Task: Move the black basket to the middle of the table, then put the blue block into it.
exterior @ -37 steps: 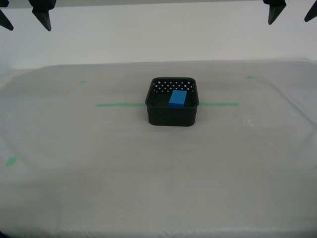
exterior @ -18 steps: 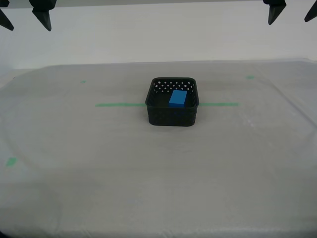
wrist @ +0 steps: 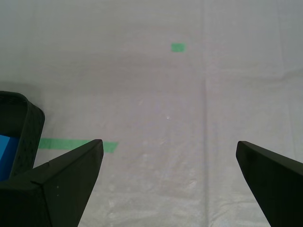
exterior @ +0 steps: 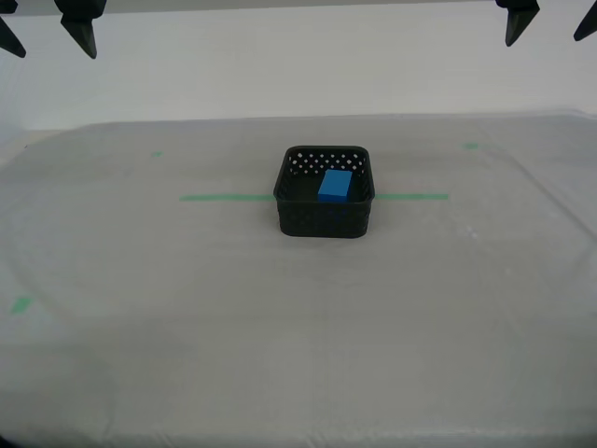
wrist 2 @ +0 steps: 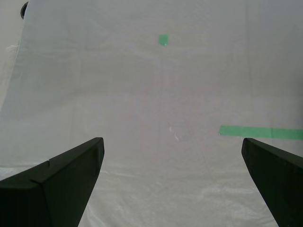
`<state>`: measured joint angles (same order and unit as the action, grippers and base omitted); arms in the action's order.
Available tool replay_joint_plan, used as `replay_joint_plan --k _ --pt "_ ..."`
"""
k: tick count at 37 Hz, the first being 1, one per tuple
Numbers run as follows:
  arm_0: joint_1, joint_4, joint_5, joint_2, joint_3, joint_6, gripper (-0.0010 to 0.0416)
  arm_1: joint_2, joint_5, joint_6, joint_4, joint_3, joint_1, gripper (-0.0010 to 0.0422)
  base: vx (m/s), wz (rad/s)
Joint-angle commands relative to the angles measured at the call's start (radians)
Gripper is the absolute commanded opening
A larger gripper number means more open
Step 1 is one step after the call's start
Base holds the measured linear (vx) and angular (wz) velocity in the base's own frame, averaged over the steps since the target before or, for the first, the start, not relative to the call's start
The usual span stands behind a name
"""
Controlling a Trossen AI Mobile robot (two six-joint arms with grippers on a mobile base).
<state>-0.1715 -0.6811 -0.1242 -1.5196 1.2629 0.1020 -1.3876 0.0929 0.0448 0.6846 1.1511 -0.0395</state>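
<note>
Hovering spread and empty, my first gripper [wrist: 168, 184] and my second gripper [wrist 2: 170, 182] stood well above the black basket [exterior: 324, 191], since the blue block [exterior: 335, 185] lay inside.

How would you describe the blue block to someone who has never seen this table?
Find the long green tape line across the whitish table. The black basket sits on its middle. Inside lies the blue block, the only bright blue thing here.
</note>
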Motion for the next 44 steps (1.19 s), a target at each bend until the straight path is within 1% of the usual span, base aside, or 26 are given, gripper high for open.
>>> replay_joint_plan --k 1,44 --pt "0.0 0.001 0.001 0.001 0.0 0.0 0.0393 0.0 0.001 -0.005 0.0 0.0 0.0 0.04 0.0 0.0" --pt "0.0 0.0 0.001 0.001 0.0 -0.001 0.0394 0.0 0.001 -0.005 0.0 0.0 0.0 0.04 0.0 0.0"
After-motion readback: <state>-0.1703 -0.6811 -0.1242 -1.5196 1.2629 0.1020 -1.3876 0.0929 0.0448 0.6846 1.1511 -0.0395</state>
